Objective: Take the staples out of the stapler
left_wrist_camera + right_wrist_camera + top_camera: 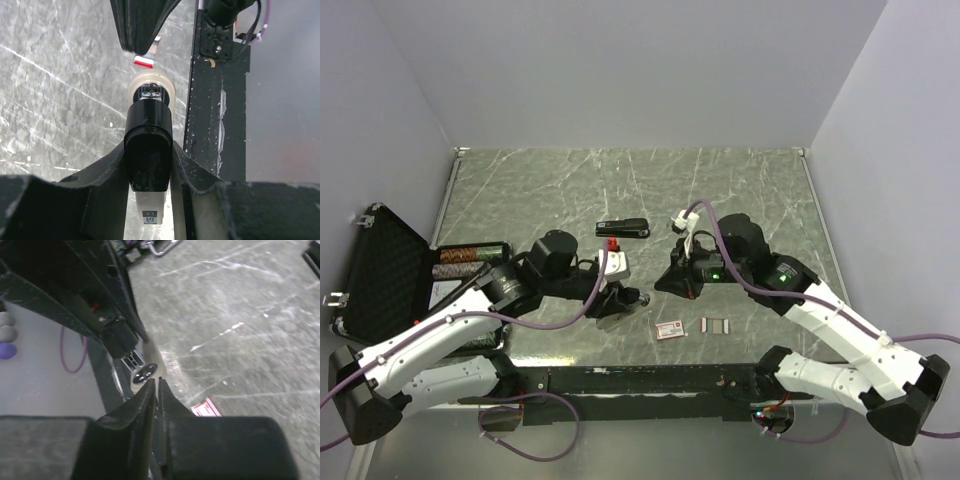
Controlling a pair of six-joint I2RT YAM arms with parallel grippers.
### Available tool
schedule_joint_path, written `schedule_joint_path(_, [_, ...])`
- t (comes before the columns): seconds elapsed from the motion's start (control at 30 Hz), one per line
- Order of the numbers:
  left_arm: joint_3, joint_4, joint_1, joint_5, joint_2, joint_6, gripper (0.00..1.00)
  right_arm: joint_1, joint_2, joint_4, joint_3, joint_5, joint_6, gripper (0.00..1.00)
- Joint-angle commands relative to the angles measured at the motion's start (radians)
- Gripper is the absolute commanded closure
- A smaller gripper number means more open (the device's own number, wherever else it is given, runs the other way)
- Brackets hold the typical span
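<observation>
The stapler (617, 266) has a black body, a white base and a red part on top, and is held up above the table. My left gripper (625, 297) is shut on its black body (148, 150); the round anvil end (150, 90) points away from the wrist. My right gripper (663, 285) hangs just right of the stapler, fingers pressed together (157, 381) above the anvil end (145, 374); nothing shows between them. Short silvery staples (717, 325) lie on the table to the right of a red-and-white box (670, 330).
The box also shows in the right wrist view (206, 407). A black oblong object (623, 229) lies behind the stapler. An open black foam-lined case (380, 270) sits at the left with dark rolls (470, 258) beside it. A black strip (640, 380) runs along the front edge.
</observation>
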Motion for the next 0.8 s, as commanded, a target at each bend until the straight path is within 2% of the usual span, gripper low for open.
schedule_joint_path(0.0, [-0.002,0.080,0.003,0.058,-0.046,-0.012,0.99,0.033,0.023,-0.003,0.070,-0.057,-0.046,0.91])
schedule_joint_path(0.17, [-0.009,0.085,0.003,0.047,-0.061,-0.013,0.99,0.065,0.054,-0.008,0.085,-0.075,-0.054,1.00])
schedule_joint_path(0.77, [-0.018,0.120,0.004,0.041,-0.097,-0.031,0.99,0.119,0.100,0.050,0.015,-0.082,-0.034,1.00])
